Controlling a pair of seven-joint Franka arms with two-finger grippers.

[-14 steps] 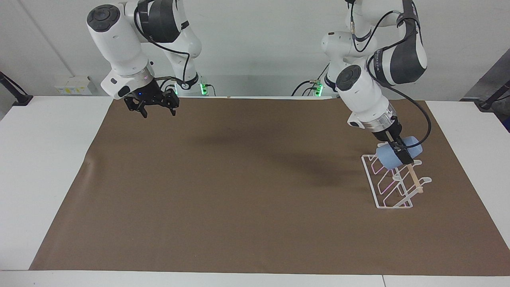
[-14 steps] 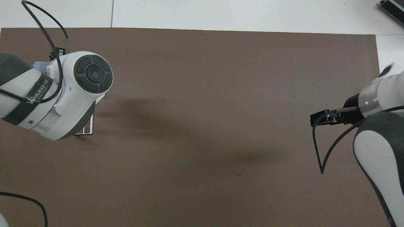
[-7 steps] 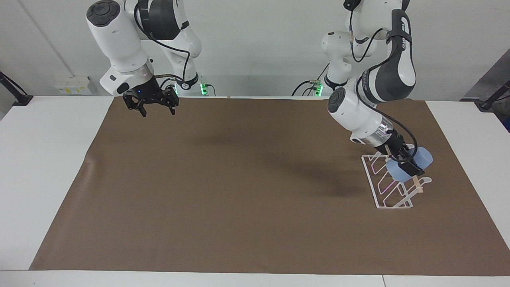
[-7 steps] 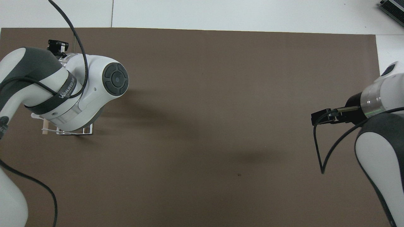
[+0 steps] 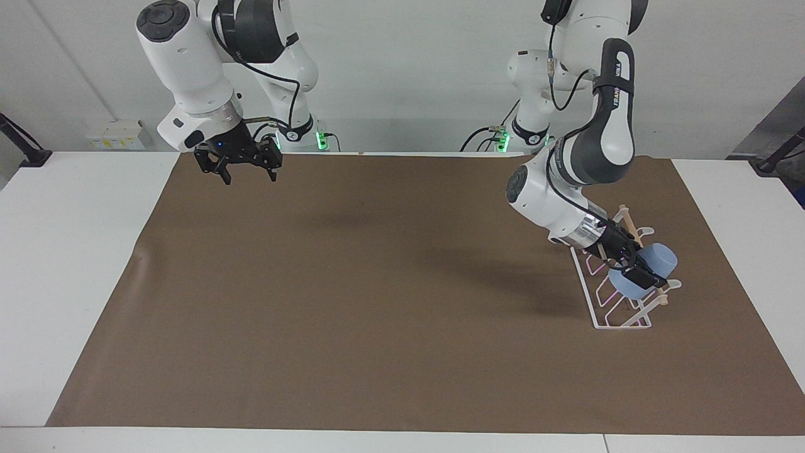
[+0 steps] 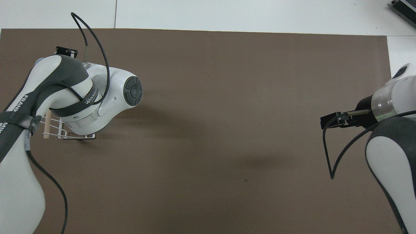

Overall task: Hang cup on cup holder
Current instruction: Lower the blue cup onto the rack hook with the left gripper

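Down at the left arm's end of the worktop (image 5: 75,264), the left end effector (image 5: 636,269) is clamped on the small light-blue plastic tumbler (image 5: 648,267), tipped steeply so its mouth points down at the slanted prongs of the white wire cup holder with the pale wooden rod (image 5: 619,296). That tilt looks deliberate: my read is the cup has to match the prong's slope to slide on. It sits low among the loops, touching or just above them, hard to call which. From overhead the arm hides the cup almost entirely, and only the rack's corner (image 6: 61,131) peeks out. Over the other end, the right end effector (image 5: 241,165) waits in the air with its jaws apart, holding nothing. Underfoot is a plain brown paper sheet (image 5: 377,302) on the white top, with a bare pale wall (image 5: 409,75) rising at the robots' end.
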